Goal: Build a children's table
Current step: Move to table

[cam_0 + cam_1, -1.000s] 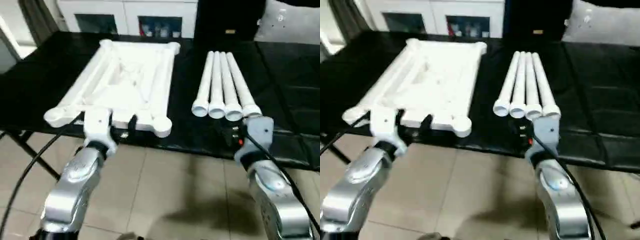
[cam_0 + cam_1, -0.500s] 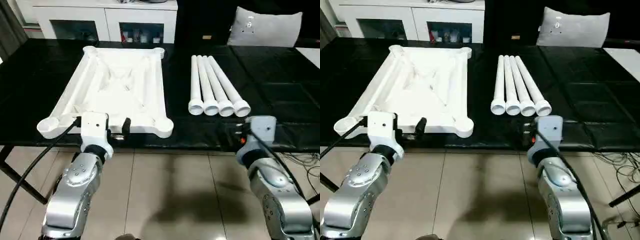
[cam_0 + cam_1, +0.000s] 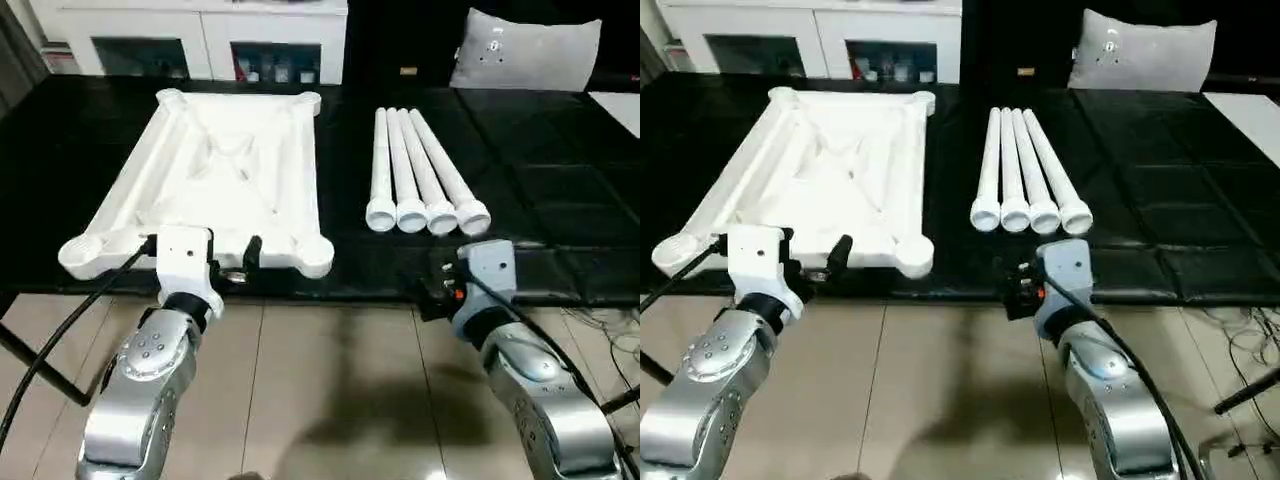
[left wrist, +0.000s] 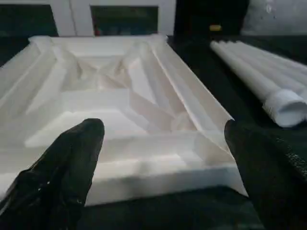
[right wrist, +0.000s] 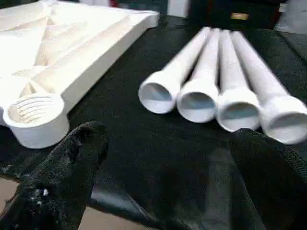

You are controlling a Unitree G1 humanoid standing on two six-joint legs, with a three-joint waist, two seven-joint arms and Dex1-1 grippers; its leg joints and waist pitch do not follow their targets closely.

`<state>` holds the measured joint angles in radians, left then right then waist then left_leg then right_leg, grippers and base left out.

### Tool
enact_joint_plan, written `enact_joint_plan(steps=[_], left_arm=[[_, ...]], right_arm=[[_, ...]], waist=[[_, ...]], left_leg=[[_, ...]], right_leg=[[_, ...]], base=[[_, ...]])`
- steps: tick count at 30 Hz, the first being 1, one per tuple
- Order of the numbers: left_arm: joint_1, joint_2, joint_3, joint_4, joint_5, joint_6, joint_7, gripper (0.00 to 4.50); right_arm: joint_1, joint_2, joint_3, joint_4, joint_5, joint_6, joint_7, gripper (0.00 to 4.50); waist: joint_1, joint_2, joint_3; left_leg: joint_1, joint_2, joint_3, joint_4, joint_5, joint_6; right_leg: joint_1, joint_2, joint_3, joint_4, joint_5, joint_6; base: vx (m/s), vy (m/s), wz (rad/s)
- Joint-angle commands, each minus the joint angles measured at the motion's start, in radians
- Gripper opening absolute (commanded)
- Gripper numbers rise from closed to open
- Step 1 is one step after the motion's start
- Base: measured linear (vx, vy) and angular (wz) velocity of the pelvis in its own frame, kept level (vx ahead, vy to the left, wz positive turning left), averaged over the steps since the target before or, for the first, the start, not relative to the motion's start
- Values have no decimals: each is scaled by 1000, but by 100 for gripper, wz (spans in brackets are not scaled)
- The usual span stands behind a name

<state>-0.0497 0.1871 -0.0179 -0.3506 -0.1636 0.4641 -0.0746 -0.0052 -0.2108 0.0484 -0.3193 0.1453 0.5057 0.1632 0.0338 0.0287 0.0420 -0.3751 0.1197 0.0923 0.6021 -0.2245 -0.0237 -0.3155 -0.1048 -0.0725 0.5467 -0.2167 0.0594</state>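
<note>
From the head camera, a white plastic rectangular tabletop (image 3: 225,185) lies upside down on a large black-covered work surface (image 3: 560,200), its ribbed underside and round corner sockets facing up. Just to the right of the tabletop, four long white tapered tube legs (image 3: 420,180) lie side by side, touching one another, their open wide ends toward the robot. The left gripper (image 3: 200,262) hangs at the tabletop's near edge, and the right gripper (image 3: 1025,285) hangs at the work surface's near edge, just short of the legs' open ends. Beyond the tabletop stands a white cabinet (image 3: 200,30) with dark glass doors, and a grey cushion (image 3: 525,50) rests behind the legs. Pale floor tiles (image 3: 330,390) lie below the near edge.

The left wrist camera looks across the tabletop's raised ribs. This gripper's two black fingers (image 4: 72,163) stand wide apart, holding nothing.

The right wrist camera faces the four open leg ends, with one threaded corner socket (image 5: 36,115) of the tabletop beside them. This gripper's fingers (image 5: 67,167) are also wide apart and empty.

No leg is fitted yet, so assembly appears to be at its start. The next move likely calls for the right gripper to close around a leg near the tabletop, then carry it to a socket.
</note>
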Motion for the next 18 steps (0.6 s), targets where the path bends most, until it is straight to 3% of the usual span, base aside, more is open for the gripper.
enact_joint_plan(steps=[1,2,3,4,5,6,7,8,9,10,11,12,13,14,15,16,17,18], left_arm=[[5,9,9,-11,-4,13,-8,446],[5,9,8,-11,-4,14,-9,446],[6,8,6,-11,-4,15,-10,446],[7,7,6,-12,-4,15,-12,446],[9,7,5,-13,-4,15,-13,446],[9,7,5,-13,-4,16,-14,446],[9,7,5,-13,-4,16,-14,446],[12,5,5,-12,-4,17,-16,446],[13,4,5,-11,-1,18,-18,446],[15,4,6,-11,0,18,-19,446],[16,5,6,-11,1,18,-20,446],[16,5,6,-11,2,19,-20,446],[17,4,7,-11,3,19,-20,446],[17,4,6,-11,4,19,-20,446],[17,2,6,-10,6,18,-19,446],[17,0,5,-10,7,18,-19,446],[19,-4,3,-12,9,18,-17,446],[20,-5,1,-13,10,19,-17,446]], right_arm=[[-8,5,15,-25,-5,-11,11,450],[-7,11,10,-24,0,-16,9,450],[-7,10,10,-23,3,-18,15,450],[-6,8,13,-23,7,-19,24,450],[-4,3,17,-25,8,-21,31,450],[-2,-2,24,-28,6,-26,38,450],[-2,-2,24,-28,6,-26,38,450],[3,-8,34,-34,-4,-34,42,450],[5,-9,38,-35,-10,-38,42,450],[5,-9,39,-34,-14,-40,39,450],[5,-9,39,-34,-17,-42,37,450],[5,-7,38,-33,-16,-42,37,450],[7,-6,38,-34,-17,-42,39,450],[8,-6,38,-34,-17,-42,40,450],[10,-9,42,-37,-16,-41,44,450],[12,-13,46,-39,-15,-42,50,450],[15,-19,51,-42,-15,-43,55,450],[16,-22,54,-43,-16,-45,56,450]], waist=[[14,7,-36],[-5,25,-50],[-20,28,-48],[-28,22,-41],[-25,17,-41],[-13,3,-36],[12,-17,-60],[22,-16,-61],[23,-9,-65],[21,2,-71],[11,9,-74],[5,12,-72],[-13,14,-72],[-18,15,-68],[-22,4,-58],[-4,-21,-45],[17,-35,-39],[53,-29,-51]], left_leg=[[-37,20,-16,-79,-238,217],[48,56,-5,-86,-260,164],[94,87,-48,-106,-210,190],[122,105,-67,-107,-226,238],[127,99,-67,-102,-201,272],[77,62,-38,-85,-94,338],[2,2,9,-31,59,345],[-22,-4,13,-24,93,343],[-20,8,8,-24,172,330],[2,7,1,-26,245,327],[54,18,-20,-30,300,354],[81,27,-35,-33,321,379],[140,58,-79,-35,369,457],[168,76,-97,-36,345,486],[176,96,-113,-41,284,517],[98,36,-50,-19,200,459],[36,-22,-5,11,147,409],[-52,-23,4,70,68,326]], right_leg=[[81,-68,-19,-99,-512,-163],[32,-29,-1,-83,-475,-186],[3,26,-16,-21,-265,-227],[-22,23,-13,9,-171,-230],[-26,18,-6,16,-125,-229],[23,-9,15,-4,-40,-220],[111,-28,46,-22,55,-210],[125,-33,51,-30,68,-205],[118,-20,38,-20,70,-224],[111,10,20,-6,76,-222],[79,32,8,12,71,-212],[58,42,4,22,55,-206],[3,46,-3,51,-3,-170],[-34,39,-1,63,-53,-155],[-56,16,21,73,-94,-123],[19,-11,60,19,-28,-132],[84,-15,98,-11,7,-161],[173,-89,164,-44,24,-192]], base=[[126,11,55],[126,11,55],[156,-20,33],[151,-25,9],[151,-25,9],[121,-5,4],[106,-8,4],[106,-8,4],[123,-13,4],[129,-26,2],[129,-26,2],[135,-51,8],[107,-62,9],[107,-62,9],[61,-70,6],[73,-60,7],[73,-60,7],[95,-44,13]])
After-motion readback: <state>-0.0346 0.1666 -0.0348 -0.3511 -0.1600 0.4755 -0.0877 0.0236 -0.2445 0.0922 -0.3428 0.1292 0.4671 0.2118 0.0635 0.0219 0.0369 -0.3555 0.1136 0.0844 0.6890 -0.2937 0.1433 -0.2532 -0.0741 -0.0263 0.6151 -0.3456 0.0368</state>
